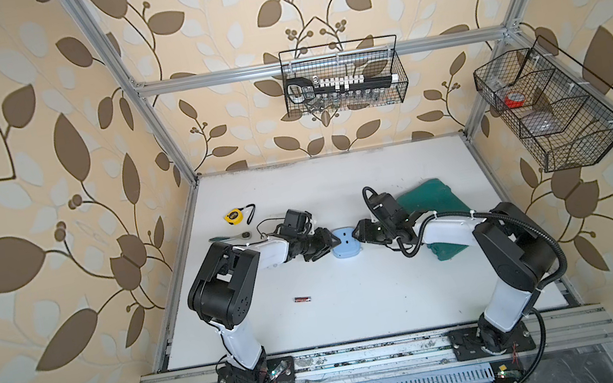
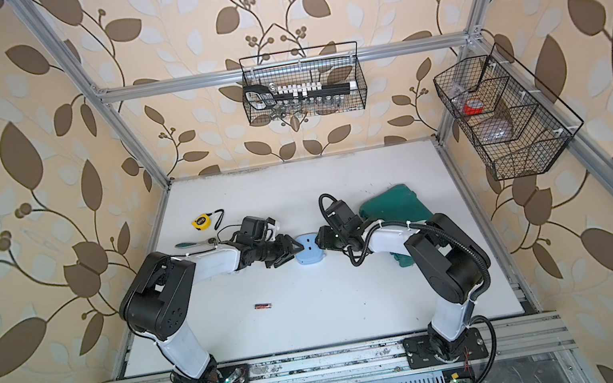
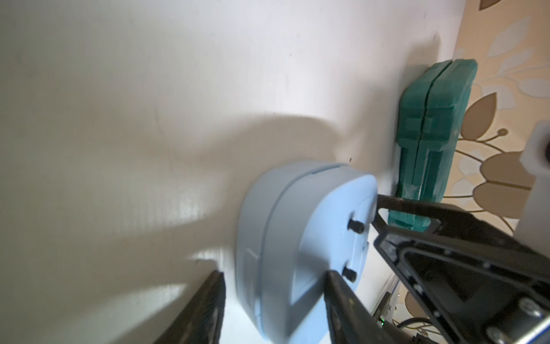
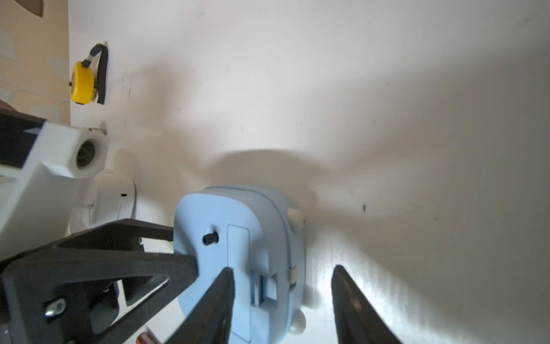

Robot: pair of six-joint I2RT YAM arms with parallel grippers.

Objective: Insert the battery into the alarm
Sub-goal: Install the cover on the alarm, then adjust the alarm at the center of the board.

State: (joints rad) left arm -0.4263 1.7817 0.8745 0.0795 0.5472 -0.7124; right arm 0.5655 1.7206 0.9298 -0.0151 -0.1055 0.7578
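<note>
Nearest the arm bases, low in the middle of both top views, the battery (image 1: pixel 302 299) lies alone on the white table (image 1: pixel 359 318), well apart from either arm. It has not been picked up.

Further in, at the centre of the frame, the light blue alarm (image 1: pixel 345 243) lies face down with its back and two black knobs upward. The arms meet over it from either side. In its wrist view the left gripper (image 3: pixel 274 272) has its jaws spread, one finger over the alarm's back and the other off its side with table showing between. The right gripper (image 4: pixel 283 267) is likewise spread, one finger across the back near the rectangular panel (image 4: pixel 238 247) (probably the battery door, and it looks closed), the other clear of the body. Neither is pinching anything.

The step in hand looks like settling the alarm. Next one arm must brace it while the other frees that door, then fetches the battery.

Beyond, a green case (image 1: pixel 430 201) sits right of centre, a ratchet (image 1: pixel 228 237) and yellow tape measure (image 1: pixel 233 216) left of centre, and wire baskets (image 1: pixel 342 77) hang in the upper frame
</note>
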